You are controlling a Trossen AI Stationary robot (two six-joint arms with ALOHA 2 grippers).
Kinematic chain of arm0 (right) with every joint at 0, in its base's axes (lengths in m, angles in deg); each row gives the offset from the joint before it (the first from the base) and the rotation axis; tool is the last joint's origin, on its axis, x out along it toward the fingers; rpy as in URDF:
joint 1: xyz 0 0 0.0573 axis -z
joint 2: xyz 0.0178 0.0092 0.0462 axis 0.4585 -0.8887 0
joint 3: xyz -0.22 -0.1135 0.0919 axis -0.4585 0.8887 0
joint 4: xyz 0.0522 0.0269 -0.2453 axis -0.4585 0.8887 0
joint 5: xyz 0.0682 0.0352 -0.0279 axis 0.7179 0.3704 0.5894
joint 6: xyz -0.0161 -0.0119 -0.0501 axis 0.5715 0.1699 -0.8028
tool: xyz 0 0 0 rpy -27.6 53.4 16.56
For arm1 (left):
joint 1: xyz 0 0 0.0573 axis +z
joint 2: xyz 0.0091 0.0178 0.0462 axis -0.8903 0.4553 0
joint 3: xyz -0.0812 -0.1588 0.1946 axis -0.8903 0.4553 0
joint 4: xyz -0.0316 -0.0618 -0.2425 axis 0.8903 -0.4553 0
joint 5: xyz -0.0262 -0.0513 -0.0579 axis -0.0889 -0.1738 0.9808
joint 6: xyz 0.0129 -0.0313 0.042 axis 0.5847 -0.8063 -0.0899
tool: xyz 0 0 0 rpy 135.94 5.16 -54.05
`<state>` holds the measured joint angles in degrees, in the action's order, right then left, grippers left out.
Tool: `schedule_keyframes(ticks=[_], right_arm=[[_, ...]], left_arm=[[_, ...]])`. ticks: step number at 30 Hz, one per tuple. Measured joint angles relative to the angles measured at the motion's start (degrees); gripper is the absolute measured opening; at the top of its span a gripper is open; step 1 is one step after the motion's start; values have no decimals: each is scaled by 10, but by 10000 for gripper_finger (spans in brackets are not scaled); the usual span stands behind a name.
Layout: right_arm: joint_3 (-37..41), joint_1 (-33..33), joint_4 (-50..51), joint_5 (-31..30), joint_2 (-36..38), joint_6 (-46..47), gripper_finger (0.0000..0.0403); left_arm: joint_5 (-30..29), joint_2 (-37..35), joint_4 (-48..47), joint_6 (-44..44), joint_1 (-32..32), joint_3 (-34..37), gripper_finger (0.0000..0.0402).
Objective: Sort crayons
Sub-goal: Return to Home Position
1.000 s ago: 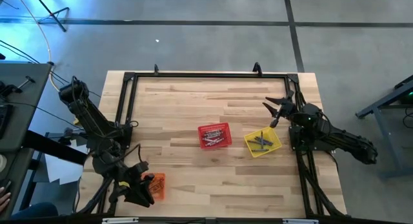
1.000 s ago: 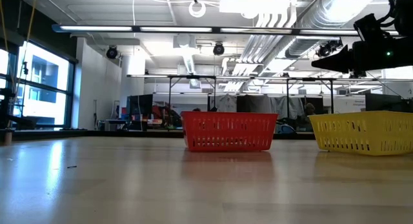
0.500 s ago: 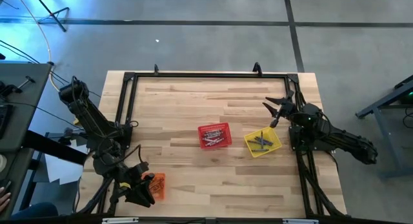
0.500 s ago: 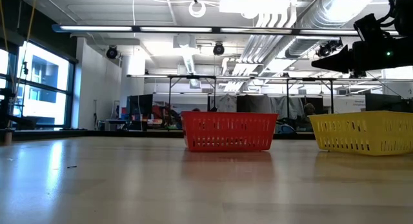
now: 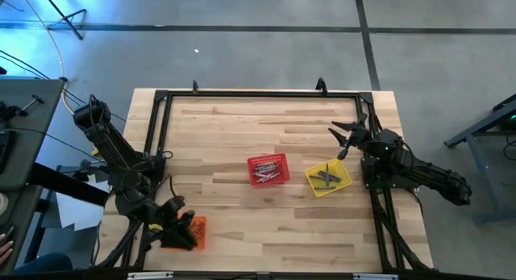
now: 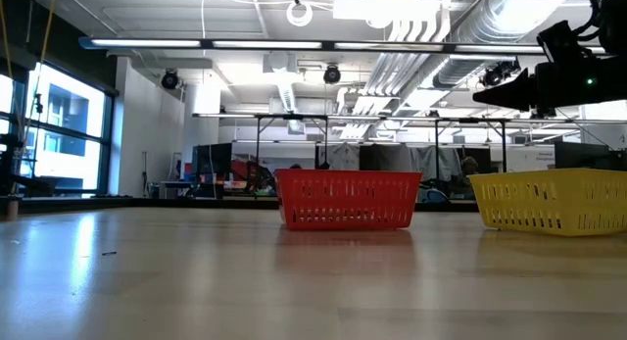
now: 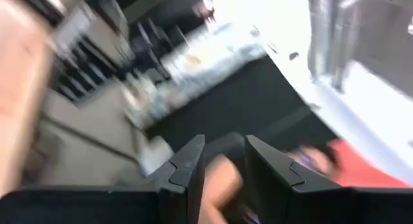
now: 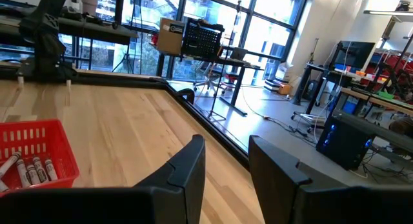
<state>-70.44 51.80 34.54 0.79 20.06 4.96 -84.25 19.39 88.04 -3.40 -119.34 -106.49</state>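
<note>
The left gripper (image 7: 224, 142), fingers apart and empty, has drawn in beside the orange basket (image 5: 198, 229) at the table's near left corner. I judge it is retiring, the sorting done. The crayons (image 8: 26, 169) lie in the red basket (image 5: 266, 158) and the yellow basket (image 5: 313, 183), and none shows loose on the wooden table (image 5: 242, 127). The right gripper (image 8: 226, 141), released, waits at the right. Windows and desks fill the room beyond.

Orange basket (image 5: 199, 225) partly under left gripper (image 5: 181, 232)
</note>
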Motion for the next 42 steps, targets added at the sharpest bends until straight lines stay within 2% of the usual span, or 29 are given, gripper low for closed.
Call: schedule_keyframes(ticks=[2, 9, 12, 14, 18, 22, 35, 39, 42], right_arm=[[0, 0, 0, 0, 0, 0, 112], [0, 0, 0, 0, 0, 0, 112], [0, 0, 0, 0, -1, 0, 112], [0, 0, 0, 0, -1, 0, 112], [0, 0, 0, 0, -1, 0, 112], [0, 0, 0, 0, -1, 0, 112], [0, 0, 0, 0, -1, 0, 112], [0, 0, 0, 0, -1, 0, 112], [0, 0, 0, 0, -1, 0, 112]], left_arm=[[-45, -2, 1, 56, 6, 5, 99], [-257, -42, 12, 341, 45, 68, 99], [-329, -70, 39, 360, 81, 107, 99], [-341, -93, 46, 330, 109, 139, 99], [-308, -140, 47, 260, 167, 194, 99], [-255, -185, 47, 251, 215, 230, 99], [-73, -317, 36, 465, 294, 247, 99], [-53, -346, 24, 496, 311, 256, 99], [-48, -374, 32, 487, 328, 287, 99]])
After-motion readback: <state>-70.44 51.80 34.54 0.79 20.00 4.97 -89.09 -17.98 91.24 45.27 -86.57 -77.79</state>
